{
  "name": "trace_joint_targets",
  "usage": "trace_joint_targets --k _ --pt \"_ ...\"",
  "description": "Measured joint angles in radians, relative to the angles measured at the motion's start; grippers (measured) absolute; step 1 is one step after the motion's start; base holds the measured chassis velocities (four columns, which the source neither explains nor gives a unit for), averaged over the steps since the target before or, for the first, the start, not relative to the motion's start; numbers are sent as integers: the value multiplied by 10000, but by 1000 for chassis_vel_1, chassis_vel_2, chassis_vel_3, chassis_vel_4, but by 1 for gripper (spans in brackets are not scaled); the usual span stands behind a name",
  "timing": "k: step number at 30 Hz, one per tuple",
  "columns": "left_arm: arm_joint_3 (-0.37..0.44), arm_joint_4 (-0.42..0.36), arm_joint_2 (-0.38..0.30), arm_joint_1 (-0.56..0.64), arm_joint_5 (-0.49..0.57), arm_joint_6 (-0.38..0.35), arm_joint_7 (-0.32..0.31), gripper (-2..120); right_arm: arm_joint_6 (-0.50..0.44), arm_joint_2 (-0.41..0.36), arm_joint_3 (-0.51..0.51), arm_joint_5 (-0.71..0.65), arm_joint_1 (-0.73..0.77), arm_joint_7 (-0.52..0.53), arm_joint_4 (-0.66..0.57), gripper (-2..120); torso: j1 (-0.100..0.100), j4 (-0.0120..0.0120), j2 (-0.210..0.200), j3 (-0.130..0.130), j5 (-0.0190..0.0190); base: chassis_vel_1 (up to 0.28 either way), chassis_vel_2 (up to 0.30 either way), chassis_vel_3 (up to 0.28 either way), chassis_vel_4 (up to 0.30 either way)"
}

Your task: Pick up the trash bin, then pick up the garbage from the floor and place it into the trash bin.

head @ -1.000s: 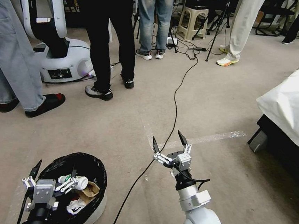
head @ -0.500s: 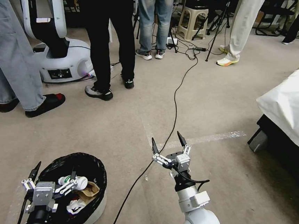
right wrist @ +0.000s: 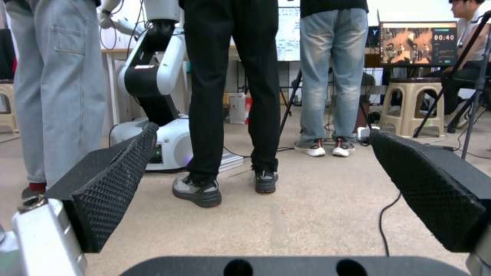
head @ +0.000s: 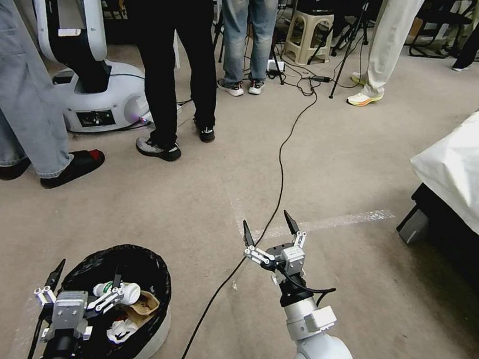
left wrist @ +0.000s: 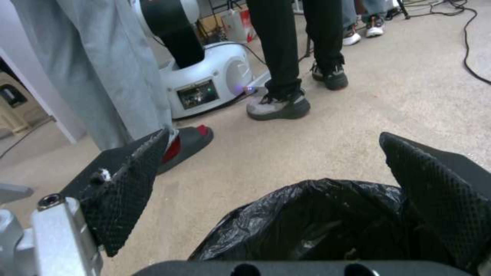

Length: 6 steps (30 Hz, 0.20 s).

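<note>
The trash bin [head: 144, 258] stands on the carpet at the lower left, white with a black bag [left wrist: 317, 222] over its rim. Inside lies garbage: a small bottle with a green label [head: 119, 290], a crumpled brown paper bag [head: 146, 304] and white paper scraps [head: 120, 329]. My left gripper [head: 86, 278] is open over the bin's near left rim; one finger [left wrist: 440, 191] is over the bag's opening and the other [left wrist: 128, 188] is outside it. My right gripper [head: 267, 224] hangs open above bare carpet right of the bin, with nothing between its pads [right wrist: 112, 191].
A black cable [head: 278, 166] runs along the floor past the right gripper. Another robot's white base [head: 109, 98] and several people's legs stand ahead. A white-covered bed [head: 470, 166] is at the right. A tape line [head: 348, 218] crosses the carpet.
Both grippers stayed almost still between the earliest frame and half a second ago. Nothing has moved since.
</note>
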<state>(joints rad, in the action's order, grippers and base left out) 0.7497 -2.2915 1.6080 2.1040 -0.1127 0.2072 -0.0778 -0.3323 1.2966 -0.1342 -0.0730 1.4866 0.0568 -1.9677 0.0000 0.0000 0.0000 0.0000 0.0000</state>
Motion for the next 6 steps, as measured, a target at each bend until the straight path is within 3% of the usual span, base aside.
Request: trace_joint_targets --k 6 --pt "0 -1 0 -1 3 -8 -5 100 0 0 0 -1 0 0 0 100 0 0 1 0 0 0 0 0 0"
